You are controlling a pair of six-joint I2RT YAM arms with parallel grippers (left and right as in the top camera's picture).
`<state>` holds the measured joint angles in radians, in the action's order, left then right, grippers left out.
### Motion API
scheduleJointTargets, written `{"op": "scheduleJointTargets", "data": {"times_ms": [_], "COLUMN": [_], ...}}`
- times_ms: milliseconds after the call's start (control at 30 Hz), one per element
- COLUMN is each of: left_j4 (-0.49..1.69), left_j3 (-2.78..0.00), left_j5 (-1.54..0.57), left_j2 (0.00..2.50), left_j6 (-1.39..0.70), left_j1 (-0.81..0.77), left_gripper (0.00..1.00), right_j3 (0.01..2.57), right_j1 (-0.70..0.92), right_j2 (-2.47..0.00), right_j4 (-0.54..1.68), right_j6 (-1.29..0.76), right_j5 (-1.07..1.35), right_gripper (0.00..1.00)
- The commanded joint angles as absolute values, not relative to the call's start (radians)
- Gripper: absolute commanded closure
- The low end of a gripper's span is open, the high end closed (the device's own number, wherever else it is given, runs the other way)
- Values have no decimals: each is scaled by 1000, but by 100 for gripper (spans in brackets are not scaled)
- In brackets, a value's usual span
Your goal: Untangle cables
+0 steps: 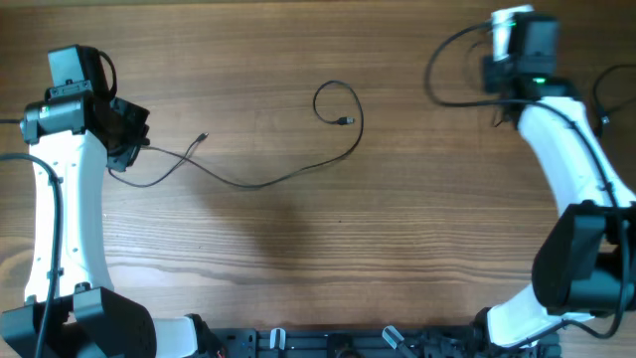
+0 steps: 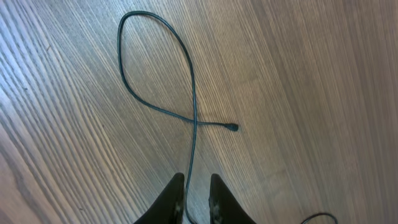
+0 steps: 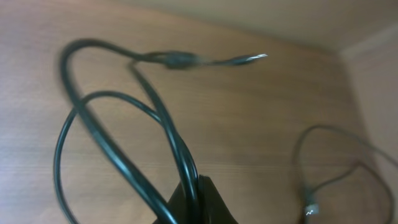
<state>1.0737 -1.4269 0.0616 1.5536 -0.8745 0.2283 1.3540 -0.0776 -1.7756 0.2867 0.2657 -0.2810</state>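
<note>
- Wood-grain table (image 1: 298, 259) carries a thin black cable (image 1: 268, 182), which runs from the left side across to a loose loop near the top centre.
- Left gripper (image 2: 196, 182) is slightly open above that thin black cable. The strand lies on the table below its fingers, loops, crosses itself and ends in a small plug (image 2: 233, 127).
- Right gripper (image 3: 196, 194), at the table's far right corner, is clamped tight on a second cable (image 3: 81, 124), whose loops stand up from the jaws to a blurred plug (image 3: 249, 59).
- A third cable (image 3: 323, 180) lies on the wood to its right, apart.
</note>
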Motion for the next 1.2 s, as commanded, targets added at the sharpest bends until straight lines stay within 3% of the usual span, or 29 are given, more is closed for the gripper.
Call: {"op": "scheduleJointTargets", "data": {"times_ms": [0,133,233,433,467,500,567,667,733,867,933,1000,1133,1167], "left_j4": [1070,1055,1050,912,879,863,855,856,856,858,926,1037,1139,1135], "left_j3": [-1392,-1353,-1342,-1342,-1342,-1342,-1342,-1342,-1342,-1342,-1342,-1342,-1336,-1319], "left_j5": [75,75,65,42,43,47,62,73,73,81,241,351,345,318], "left_j2": [1554,1554,1554,1554,1554,1554,1554,1554,1554,1554,1554,1554,1554,1554], "left_j6": [-880,-879,-880,-880,-879,-879,-879,-879,-879,-871,-888,-1043,-1142,-1166], "left_j1": [203,166,103,-69,-104,-127,-157,-170,-170,-170,-161,-120,50,97], "left_gripper": [84,81,89,82,79,73,54,14,0,0,0,0,0,6], "right_j3": [1356,1357,1359,1507,1534,1542,1578,1654,1654,1654,1639,1610,1524,1507], "right_j1": [-194,-284,-326,-337,-337,-337,-337,-337,-331,-260,-173,-99,74,120], "right_j2": [-1817,-1914,-2045,-2288,-2300,-2299,-2261,-2125,-2029,-1940,-1940,-1940,-1940,-1940], "right_j4": [150,-67,-252,-232,-212,-212,-170,44,180,469,622,709,734,738], "right_j6": [271,332,339,297,218,166,86,-104,-217,-271,-265,-265,-265,-265], "right_j5": [-132,-7,-2,45,65,90,196,344,437,575,574,566,462,447], "right_gripper": [96,96,96,96,75,43,0,0,0,0,0,0,0,0]}}
